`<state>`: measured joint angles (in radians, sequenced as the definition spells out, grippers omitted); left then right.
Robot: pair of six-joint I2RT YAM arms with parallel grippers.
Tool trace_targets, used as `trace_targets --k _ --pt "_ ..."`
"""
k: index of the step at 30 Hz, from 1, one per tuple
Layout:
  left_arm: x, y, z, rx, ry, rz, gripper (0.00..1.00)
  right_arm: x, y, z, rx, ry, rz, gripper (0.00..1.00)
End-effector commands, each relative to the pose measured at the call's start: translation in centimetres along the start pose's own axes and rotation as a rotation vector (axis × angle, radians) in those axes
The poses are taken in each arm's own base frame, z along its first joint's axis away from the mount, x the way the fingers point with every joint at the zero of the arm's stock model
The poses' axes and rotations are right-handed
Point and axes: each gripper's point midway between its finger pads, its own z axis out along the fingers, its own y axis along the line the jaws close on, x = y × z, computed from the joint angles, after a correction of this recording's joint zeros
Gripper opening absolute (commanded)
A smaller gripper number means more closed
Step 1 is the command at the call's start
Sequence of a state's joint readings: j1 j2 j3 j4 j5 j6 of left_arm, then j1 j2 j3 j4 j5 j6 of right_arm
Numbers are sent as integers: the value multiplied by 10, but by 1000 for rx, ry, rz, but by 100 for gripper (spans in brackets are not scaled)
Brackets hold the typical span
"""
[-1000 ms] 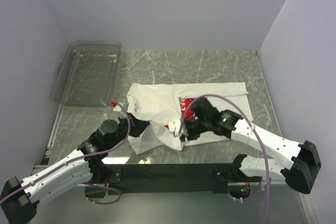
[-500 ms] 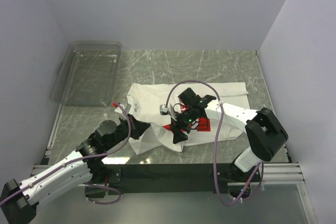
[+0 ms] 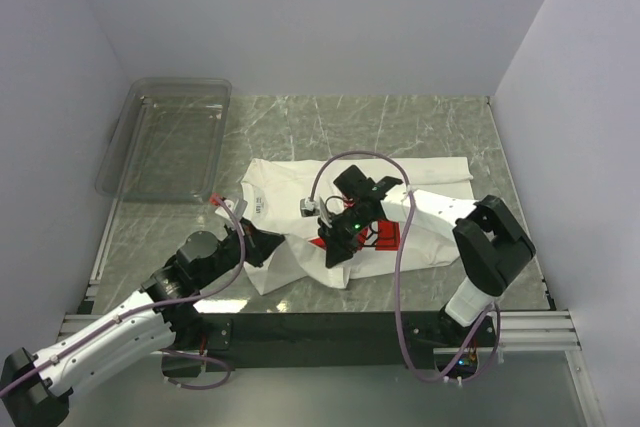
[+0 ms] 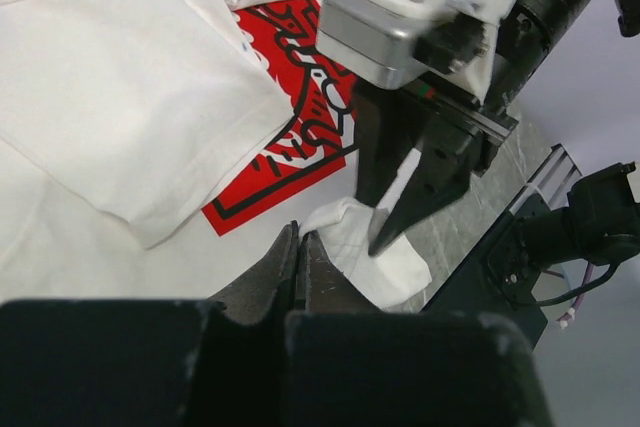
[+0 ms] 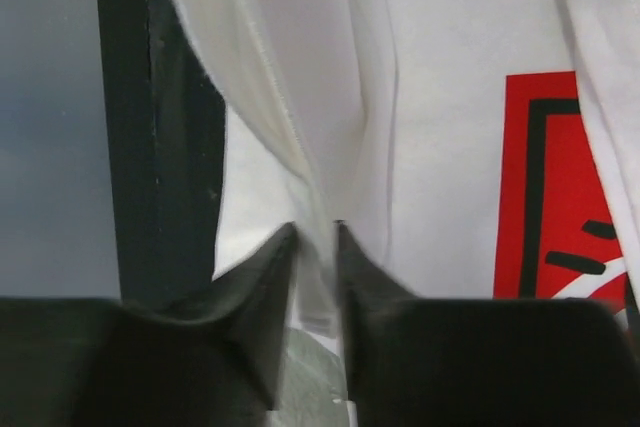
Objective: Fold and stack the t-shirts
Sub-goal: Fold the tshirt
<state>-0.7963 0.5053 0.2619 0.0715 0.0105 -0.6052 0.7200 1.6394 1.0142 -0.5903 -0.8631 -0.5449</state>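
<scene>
Pinched a raised fold of the white Coca-Cola t-shirt (image 3: 290,182) with the right gripper (image 4: 383,237), near the shirt's front edge
Closed the right jaws to a narrow gap around that ridge of cloth, just beside the red print (image 4: 275,162). Held the left gripper (image 4: 300,245) clamped fully shut close by, raised well above the table; could not tell if pinching cloth or merely hovering over it. Risked slipping off so shallow a pinch on lifting, or catching only the top layer and spoiling the fold; risked also knocking the two grippers together, working so near each other. Found the shirt flat on the marbled table (image 3: 400,127), partly folded, well apart from the clear plastic bin (image 3: 165,137). Lay with long axis left to right, collar toward the left, hem toward the right
</scene>
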Motion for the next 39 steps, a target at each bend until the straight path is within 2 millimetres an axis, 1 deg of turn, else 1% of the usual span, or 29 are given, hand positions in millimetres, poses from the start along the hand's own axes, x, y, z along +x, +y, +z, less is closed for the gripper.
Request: trace_targets --k 1,2,3,4,5,6,7,8,11,12,13,14,15,16,17,19,20,22,25,29,30,32,33,34,35,36,37,38,39 --pt "-8 -4 -2 5 -17 11 1 -17 14 -9 -38 -16 -53 24" --pt "-5 -2 -2 -7 0 6 1 -23 18 -16 -20 -27 -95 6" --pt "-6 3 -2 -33 -7 4 1 -27 19 -21 1 -32 -122 0" --pt "-5 5 -2 -46 -5 3 1 -31 20 -27 30 -33 -147 0" --pt "-5 6 -1 -55 -3 0 1 -39 26 -37 63 -52 -196 0" --pt "-5 8 -1 -67 -1 -3 1 -42 24 -43 112 -46 -220 0" --pt "-6 11 -1 -84 -8 -7 1 -44 29 -48 124 -45 -244 0" --pt "-7 12 0 -94 -11 -9 1 -51 38 -52 130 -56 -297 0" --pt "-12 15 2 -118 -31 -17 1 -50 57 -48 108 -19 -347 0" --pt "-13 15 3 -115 -38 -17 1 -47 71 -36 66 11 -365 0" --pt "-18 12 5 -103 -56 -20 1 -45 78 -29 37 31 -368 1" --pt "-19 11 6 -101 -64 -21 1 -40 83 -20 7 59 -356 9" --pt "-21 10 7 -95 -73 -22 1 -37 96 -9 -36 87 -375 12" --pt "-27 7 8 -80 -96 -25 1 -35 102 -4 -64 105 -373 17" --pt "-27 6 9 -77 -102 -26 1 -30 104 5 -93 137 -360 38" --pt "-31 4 9 -66 -116 -28 1 -27 109 10 -114 179 -364 52" --pt "-34 3 9 -64 -128 -24 1 -25 104 13 -105 198 -358 61" --pt "-36 3 9 -67 -132 -12 1 -27 105 11 -102 204 -363 63" --pt "-40 5 7 -79 -148 -1 1 -29 108 6 -95 196 -372 63" --pt "-43 7 4 -78 -176 10 1 -26 121 -1 -136 191 -400 64" --pt "-47 4 3 -64 -195 13 1 -25 125 -2 -152 186 -403 64" --pt "-52 -1 1 -41 -219 28 1 -27 124 -6 -132 182 -424 65" --pt "-56 -4 0 -31 -234 33 1 -29 114 -13 -90 175 -419 66" --pt "-62 -7 -2 -20 -251 50 1 -34 108 -21 -63 146 -421 68" --pt "-65 -9 -4 -16 -262 60 1 -42 104 -37 -24 94 -433 70" --pt "-69 -9 -5 -16 -274 66 1 -47 77 -59 70 31 -387 73" --pt "-76 -11 -8 -11 -301 81 1 -46 60 -74 158 12 -386 85" --pt "-80 -11 -9 -15 -319 86 1 -48 52 -101 271 -39 -411 87" --pt "-84 -12 -11 -16 -337 90 1 -33 20 -117 412 -58 -386 88"
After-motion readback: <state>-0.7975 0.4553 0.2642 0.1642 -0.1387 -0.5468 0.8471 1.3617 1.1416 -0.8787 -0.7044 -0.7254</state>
